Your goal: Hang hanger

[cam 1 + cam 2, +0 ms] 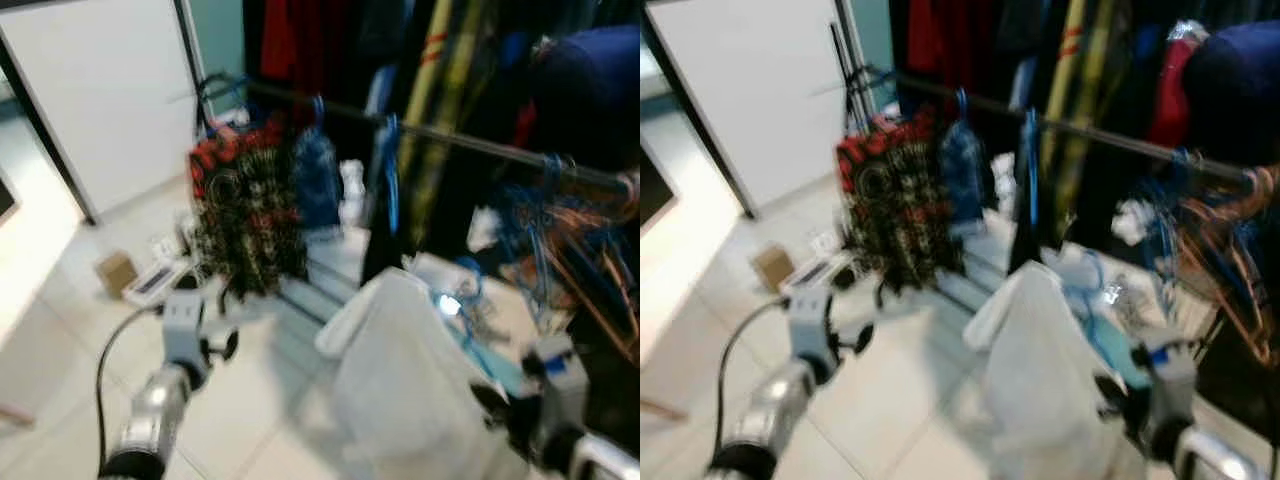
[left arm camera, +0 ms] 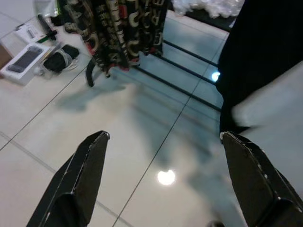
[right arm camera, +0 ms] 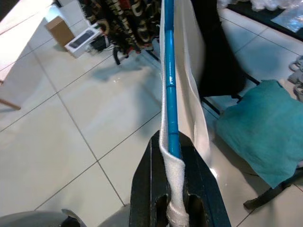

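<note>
A white garment (image 1: pixel 410 370) hangs on a blue hanger (image 3: pixel 170 85), held low in front of a dark clothes rail (image 1: pixel 470 145). My right gripper (image 3: pixel 171 189) is shut on the blue hanger bar and the white cloth over it. In the eye views the right arm (image 1: pixel 545 410) sits at the lower right, right of the garment. My left gripper (image 2: pixel 163 137) is open with nothing between its fingers, above the tiled floor, left of the garment. The left arm (image 1: pixel 180 350) reaches in from the lower left.
The rail carries a red-and-black patterned garment (image 1: pixel 245 215), a blue garment (image 1: pixel 315 180), dark clothes and a bunch of orange and blue hangers (image 1: pixel 580 240). A cardboard box (image 1: pixel 115 272) and a small device (image 1: pixel 150 282) lie on the floor. A teal cloth (image 3: pixel 262 127) lies beside the rack's foot.
</note>
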Controlling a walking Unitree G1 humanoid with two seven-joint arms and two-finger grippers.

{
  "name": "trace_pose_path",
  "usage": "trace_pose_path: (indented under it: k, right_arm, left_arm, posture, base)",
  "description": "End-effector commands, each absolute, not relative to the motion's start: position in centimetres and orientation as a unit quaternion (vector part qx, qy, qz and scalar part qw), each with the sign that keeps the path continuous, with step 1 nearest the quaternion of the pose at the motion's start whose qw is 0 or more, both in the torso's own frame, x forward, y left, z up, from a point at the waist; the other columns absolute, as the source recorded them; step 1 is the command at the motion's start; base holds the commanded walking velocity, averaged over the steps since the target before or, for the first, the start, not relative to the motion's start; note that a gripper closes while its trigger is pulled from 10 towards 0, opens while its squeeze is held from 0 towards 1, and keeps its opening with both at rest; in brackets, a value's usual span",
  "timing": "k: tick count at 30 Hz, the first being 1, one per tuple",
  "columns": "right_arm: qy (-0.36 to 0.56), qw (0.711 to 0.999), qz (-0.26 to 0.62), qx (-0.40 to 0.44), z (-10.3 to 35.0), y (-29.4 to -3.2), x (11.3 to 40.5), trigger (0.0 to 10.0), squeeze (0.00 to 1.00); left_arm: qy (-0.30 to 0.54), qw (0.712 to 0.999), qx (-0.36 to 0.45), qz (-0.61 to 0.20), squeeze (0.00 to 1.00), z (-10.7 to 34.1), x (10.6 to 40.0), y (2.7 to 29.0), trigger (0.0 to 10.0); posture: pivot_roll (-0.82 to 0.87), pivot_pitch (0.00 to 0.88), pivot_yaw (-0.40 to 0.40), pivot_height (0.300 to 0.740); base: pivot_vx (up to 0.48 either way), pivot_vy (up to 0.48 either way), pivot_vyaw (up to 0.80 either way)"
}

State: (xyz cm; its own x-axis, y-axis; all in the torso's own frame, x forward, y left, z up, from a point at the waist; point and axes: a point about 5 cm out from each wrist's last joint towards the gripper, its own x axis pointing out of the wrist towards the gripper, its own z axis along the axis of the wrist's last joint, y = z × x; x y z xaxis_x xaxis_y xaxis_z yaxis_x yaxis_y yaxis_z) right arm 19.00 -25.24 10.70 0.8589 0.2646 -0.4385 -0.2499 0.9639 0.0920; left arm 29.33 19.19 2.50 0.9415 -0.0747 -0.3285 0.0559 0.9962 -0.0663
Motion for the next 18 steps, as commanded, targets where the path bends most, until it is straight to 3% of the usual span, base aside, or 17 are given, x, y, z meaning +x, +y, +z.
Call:
trace_pose_path:
  k: [1,18]
  right_arm:
    - [0.192,0.972,0.138,0.009,11.8,-24.92,19.88,10.0,0.0]
    - [0.171,0.974,0.151,0.007,12.25,-24.32,20.01,10.0,0.0]
  left_arm:
    - [0.156,0.987,-0.021,-0.031,0.0,2.99,29.57,19.8,10.0]
    - [0.146,0.989,-0.031,-0.02,0.0,3.14,29.81,20.04,10.0]
  posture:
    - [-0.11,0.0,0.062,0.74]
    - [-0.12,0.0,0.056,0.74]
  base:
    - [0.0,0.0,0.0]
    - [0.255,0.0,0.0]
